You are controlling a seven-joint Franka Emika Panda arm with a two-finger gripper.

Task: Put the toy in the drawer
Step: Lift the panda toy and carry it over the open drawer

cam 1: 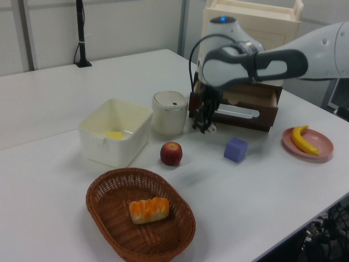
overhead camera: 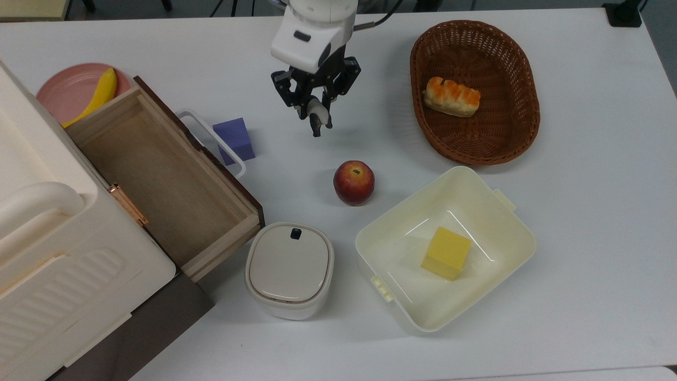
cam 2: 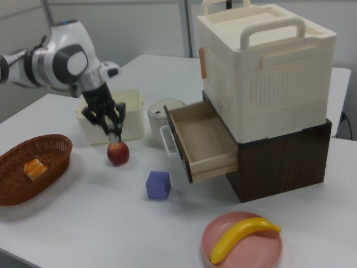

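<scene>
table (overhead camera: 582,211) white, cluttered | drawer (overhead camera: 158,180) open | hand (overhead camera: 316,117) clamped on toy (overhead camera: 316,112), airborne

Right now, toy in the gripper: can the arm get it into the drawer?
Probably yes. The gripper holds the toy above the table; the drawer is open, empty, and nothing stands over it.

No readable text, label, brand, number or sign is found on anything in the three views.
</scene>
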